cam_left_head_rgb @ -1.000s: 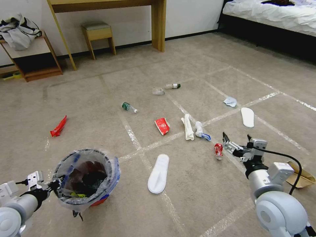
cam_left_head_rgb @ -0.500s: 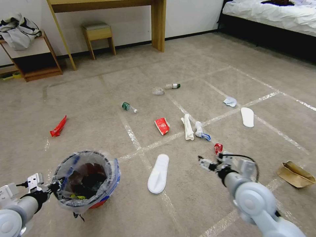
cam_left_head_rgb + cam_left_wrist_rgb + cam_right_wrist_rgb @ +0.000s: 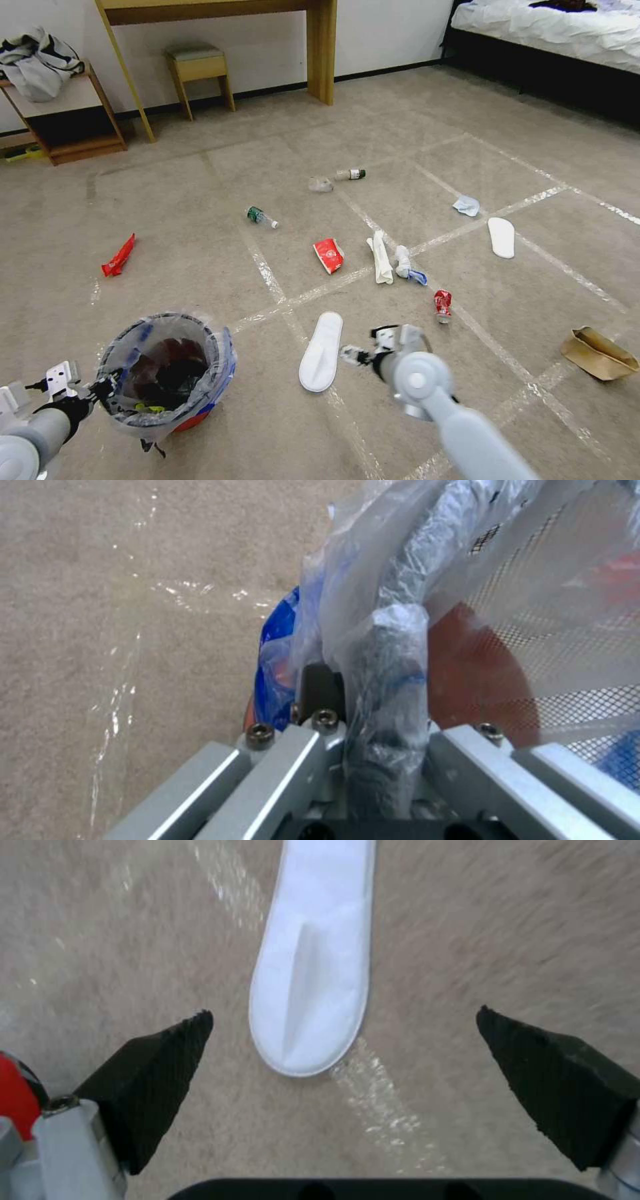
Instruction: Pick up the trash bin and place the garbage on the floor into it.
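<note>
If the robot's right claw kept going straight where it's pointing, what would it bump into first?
Probably the white slipper. The open right gripper points at its near end, with bare carpet between. How far off it lies is hard to judge.

Left arm reached in from the lower left of the head view, forearm low and pointing forward-right. Left end effector was clamped on the rim of the trash bin; in the left wrist view its fingers were closed on the bag-wrapped rim, one either side of it.

Right arm came up from the lower right of the head view, elbow joint nearest the camera, forearm angled forward-left. Right end effector sat low over the floor, pointing left. In the right wrist view its two black fingertips were spread wide apart, nothing between them.
</note>
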### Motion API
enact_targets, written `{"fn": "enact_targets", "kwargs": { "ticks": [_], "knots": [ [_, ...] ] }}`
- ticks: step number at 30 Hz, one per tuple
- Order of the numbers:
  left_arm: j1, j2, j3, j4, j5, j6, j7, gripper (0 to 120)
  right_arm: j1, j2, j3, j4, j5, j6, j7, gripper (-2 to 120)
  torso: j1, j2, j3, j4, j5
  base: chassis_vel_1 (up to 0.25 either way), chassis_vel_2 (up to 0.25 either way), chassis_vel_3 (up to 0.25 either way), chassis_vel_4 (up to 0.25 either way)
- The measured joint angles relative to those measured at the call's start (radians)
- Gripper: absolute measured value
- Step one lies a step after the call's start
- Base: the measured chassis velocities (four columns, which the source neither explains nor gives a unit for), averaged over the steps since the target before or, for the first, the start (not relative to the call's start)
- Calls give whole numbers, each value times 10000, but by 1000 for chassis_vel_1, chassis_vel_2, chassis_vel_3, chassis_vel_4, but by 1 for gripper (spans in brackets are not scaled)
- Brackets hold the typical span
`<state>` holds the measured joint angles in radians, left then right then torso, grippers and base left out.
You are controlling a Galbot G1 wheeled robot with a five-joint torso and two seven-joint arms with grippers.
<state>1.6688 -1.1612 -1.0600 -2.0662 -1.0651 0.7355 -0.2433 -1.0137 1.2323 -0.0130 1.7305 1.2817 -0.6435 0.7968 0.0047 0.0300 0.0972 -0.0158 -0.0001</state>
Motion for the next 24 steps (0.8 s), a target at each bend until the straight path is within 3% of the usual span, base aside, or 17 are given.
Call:
{"fn": "enact_targets", "kwargs": {
  "ticks": [8,24],
  "knots": [
    [-28,-199,84,103,189,0,53,1,793,589,-668,-1843,-157,3,-23,100,1,0,0,-1,0,0,0,0,0],
    [53,-337,-29,95,256,-1,65,1,1243,1213,-898,-3102,-539,171,-373,100,1,0,0,-1,1,0,0,0,0]
  ]
}}
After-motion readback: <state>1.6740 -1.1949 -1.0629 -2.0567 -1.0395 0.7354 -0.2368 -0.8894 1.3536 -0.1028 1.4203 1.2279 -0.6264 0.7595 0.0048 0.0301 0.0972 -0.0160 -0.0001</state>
